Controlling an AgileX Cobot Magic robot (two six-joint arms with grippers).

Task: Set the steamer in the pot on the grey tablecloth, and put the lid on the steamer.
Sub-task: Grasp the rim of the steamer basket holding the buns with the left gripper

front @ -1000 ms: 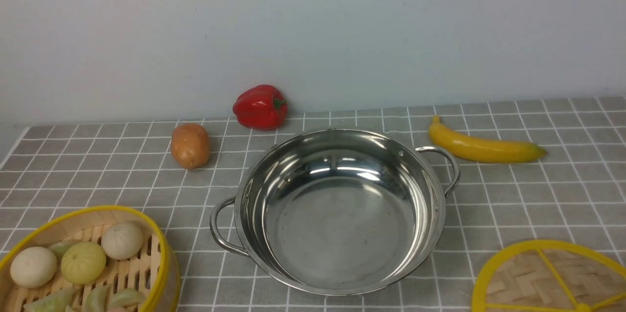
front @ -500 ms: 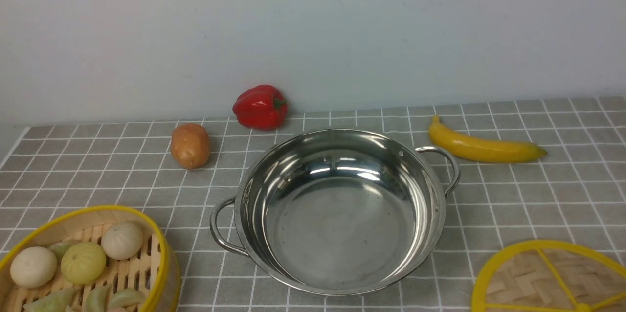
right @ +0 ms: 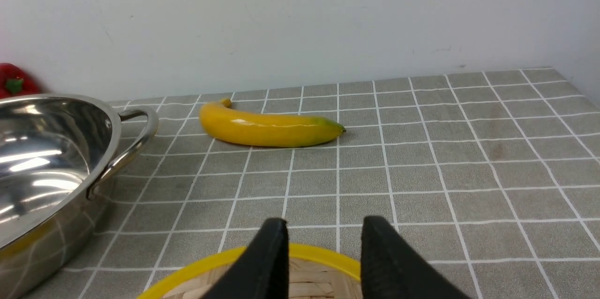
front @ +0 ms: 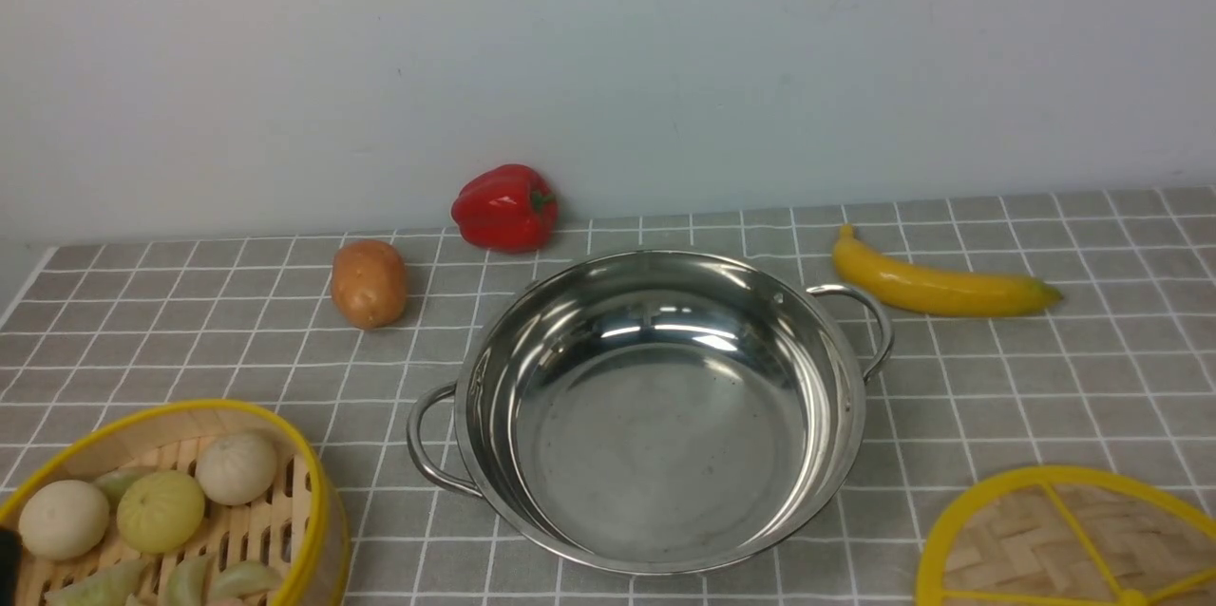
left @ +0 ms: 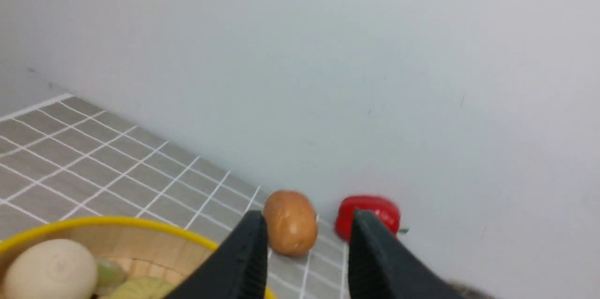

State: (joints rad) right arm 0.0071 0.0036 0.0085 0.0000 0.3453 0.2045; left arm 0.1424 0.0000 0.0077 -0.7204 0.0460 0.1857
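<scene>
Hovering left jaws, parted and empty, at near-left rim of steamer (front: 204,407), eyeing potato and red pepper ahead; hanging right jaws, same, over lid (front: 1045,549).

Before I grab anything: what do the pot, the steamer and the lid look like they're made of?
Pot: probably polished stainless steel, since it is mirror-bright with sharp reflected highlights.
Steamer: pale matte bamboo or wood, with visible slats and strips. The glossy yellow rim may be plastic.
Lid: matte woven bamboo-like panel in a herringbone pattern. The smooth yellow rim and spokes are possibly plastic.
</scene>
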